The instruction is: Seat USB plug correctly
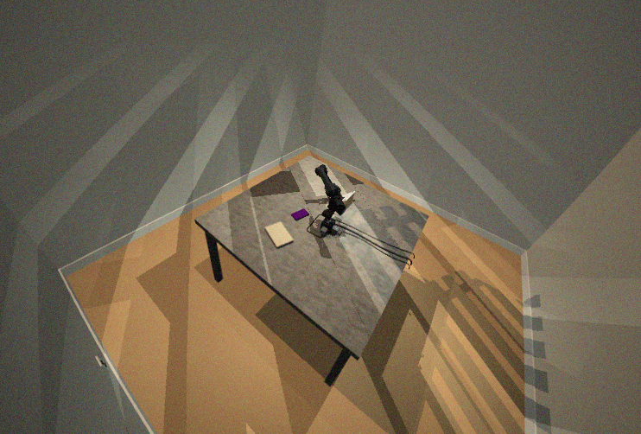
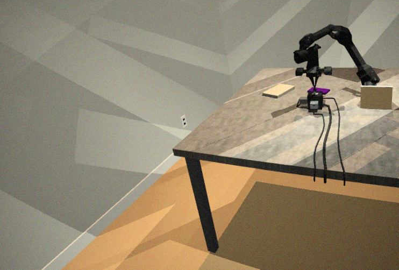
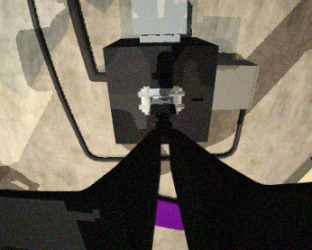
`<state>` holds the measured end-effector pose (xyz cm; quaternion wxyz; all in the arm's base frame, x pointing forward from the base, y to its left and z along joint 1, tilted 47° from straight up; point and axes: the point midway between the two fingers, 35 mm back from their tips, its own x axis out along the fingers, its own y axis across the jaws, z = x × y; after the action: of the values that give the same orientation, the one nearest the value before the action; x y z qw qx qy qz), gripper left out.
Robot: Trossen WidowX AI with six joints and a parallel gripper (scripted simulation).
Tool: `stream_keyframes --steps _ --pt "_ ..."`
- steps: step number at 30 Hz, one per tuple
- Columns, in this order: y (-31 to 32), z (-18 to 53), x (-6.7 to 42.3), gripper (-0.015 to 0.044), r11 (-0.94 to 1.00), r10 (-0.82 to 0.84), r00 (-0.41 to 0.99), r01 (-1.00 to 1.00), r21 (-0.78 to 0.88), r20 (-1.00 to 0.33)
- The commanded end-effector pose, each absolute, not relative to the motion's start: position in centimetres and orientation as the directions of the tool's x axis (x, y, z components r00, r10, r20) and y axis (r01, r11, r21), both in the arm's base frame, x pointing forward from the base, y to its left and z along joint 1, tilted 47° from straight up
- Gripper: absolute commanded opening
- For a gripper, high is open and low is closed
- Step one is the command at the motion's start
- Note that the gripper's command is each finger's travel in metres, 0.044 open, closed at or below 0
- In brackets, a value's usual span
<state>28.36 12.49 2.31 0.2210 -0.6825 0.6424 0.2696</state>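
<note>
The black power cube [image 3: 130,74] [image 2: 314,100] [image 1: 325,226] stands on the table [image 2: 249,136] [image 1: 320,290]. The USB plug [image 3: 160,101] shows as a small silvery shell in the middle of the cube's top face. My gripper [image 3: 164,135] [image 2: 313,83] points straight down over the cube. It is shut on the USB plug, with its fingertips meeting at the plug's near edge. How deep the plug sits in the socket is hidden. Grey plugs sit in the cube's far side [image 3: 159,8] and right side [image 3: 234,86].
Black cables [image 3: 74,119] [image 2: 324,140] [image 1: 374,239] run from the cube and hang over the table edge. A purple pad [image 2: 319,90] [image 1: 300,213] [image 3: 169,215] lies just behind the cube. A flat tan book [image 2: 278,90] [image 1: 279,233] and an upright tan box [image 2: 376,97] stand nearby.
</note>
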Motion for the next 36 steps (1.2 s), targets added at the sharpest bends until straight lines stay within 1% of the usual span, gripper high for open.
stream_keyframes --steps 1,36 --pt "12.35 2.25 28.35 0.0000 -0.083 -0.761 0.032 -0.995 0.047 -0.648" --pt "12.04 1.96 28.37 0.0000 -0.083 -0.761 0.033 -0.995 0.047 -0.648"
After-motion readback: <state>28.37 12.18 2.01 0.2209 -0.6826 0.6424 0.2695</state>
